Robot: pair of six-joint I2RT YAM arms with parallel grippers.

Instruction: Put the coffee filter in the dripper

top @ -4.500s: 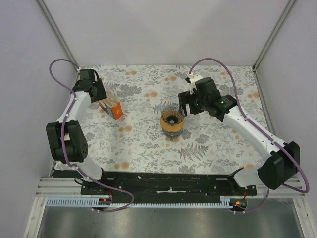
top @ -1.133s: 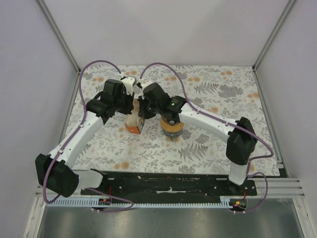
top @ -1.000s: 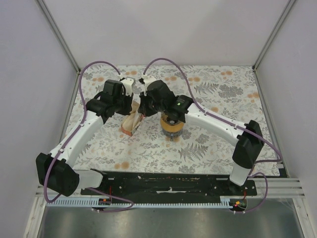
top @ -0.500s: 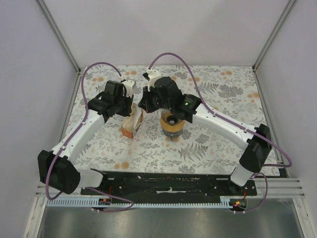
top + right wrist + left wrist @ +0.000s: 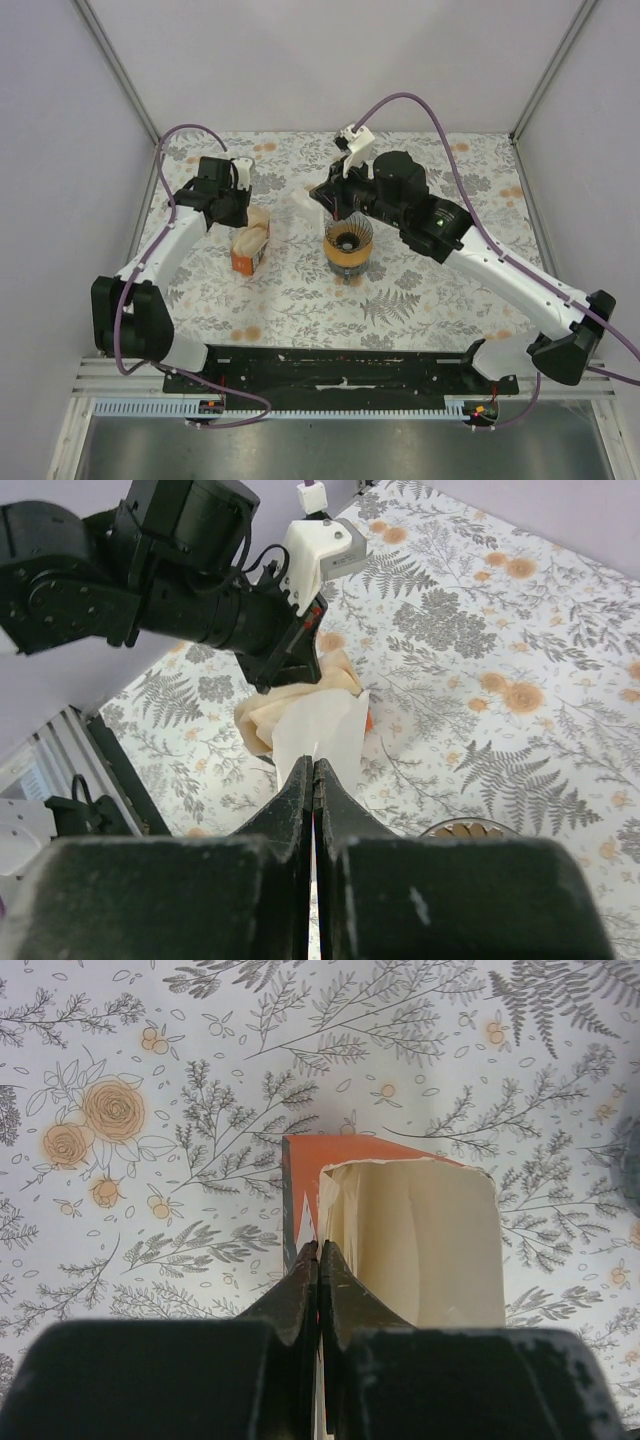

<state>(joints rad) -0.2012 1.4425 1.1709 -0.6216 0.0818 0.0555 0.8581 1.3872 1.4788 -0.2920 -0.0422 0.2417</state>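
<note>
White coffee filter between pincer tips

You have two arms in view, each ending in one hand: the left hand and the right hand, two in all. Two purple cables loop above, one per arm. There is one flowered surface. You can count one orange packet, one cream stack of filters whose sheets lie too close to count, one loose coffee filter, one dripper and one amber ring.

Floral-patterned table with orange packet and dripper
</note>
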